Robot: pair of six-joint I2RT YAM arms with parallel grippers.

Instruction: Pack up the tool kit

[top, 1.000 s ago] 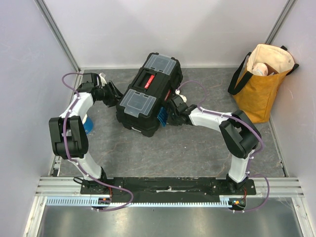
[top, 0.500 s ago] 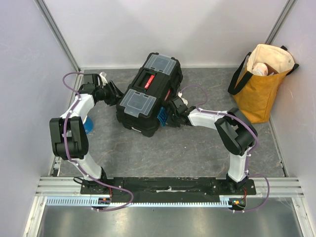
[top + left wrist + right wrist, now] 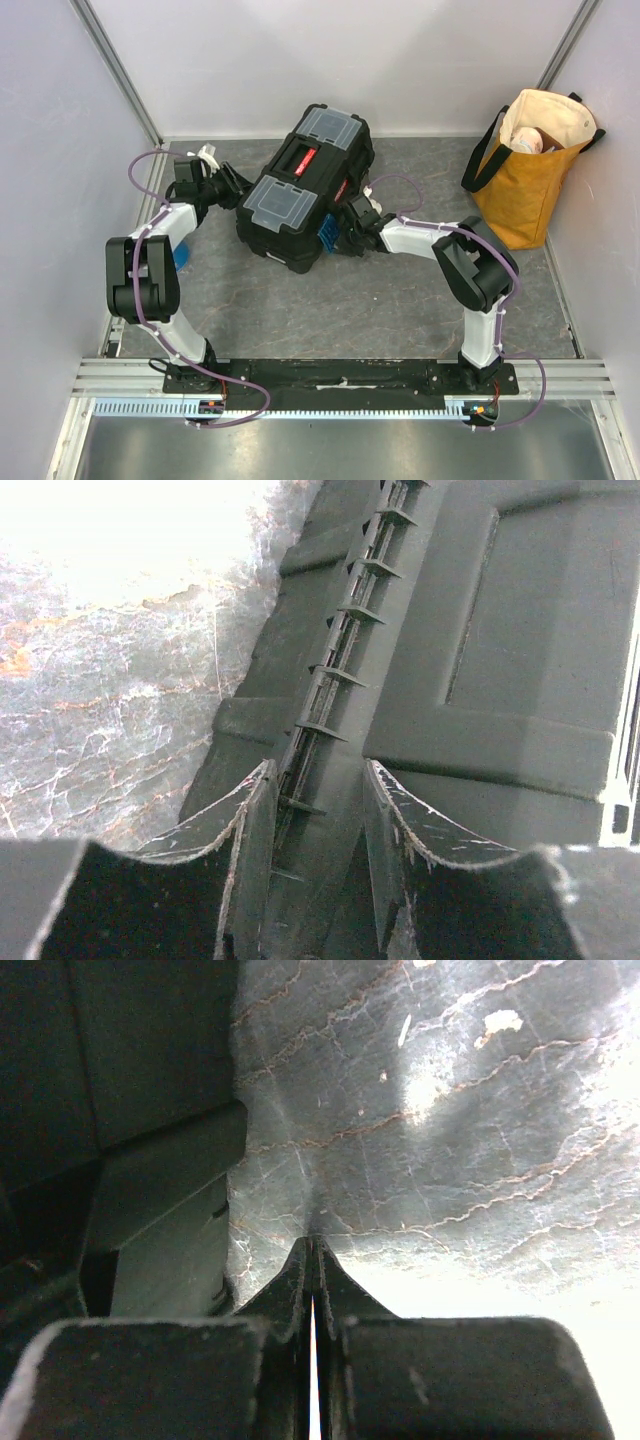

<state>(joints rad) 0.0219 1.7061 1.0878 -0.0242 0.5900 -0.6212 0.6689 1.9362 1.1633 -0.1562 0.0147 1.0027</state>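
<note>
The black plastic toolbox with a red handle panel and two clear-lidded compartments (image 3: 305,190) sits lid up and askew at the back middle of the grey marbled table (image 3: 380,310), between the two arms. The jaws of the left arm (image 3: 170,220) stand apart, straddling a ribbed ledge on the box's left wall. The jaws of the right arm (image 3: 420,238) are pressed together on nothing, low over the table just beside the box's right side, near its blue latch (image 3: 325,238).

bench (image 3: 400,300): grey, marbled surface
toolbox (image 3: 305,190): black, lids shut, set askew at mid-rear
tote bag (image 3: 530,170): mustard-yellow, upright, far right corner
cup (image 3: 179,256): blue, left side, mostly hidden
</note>
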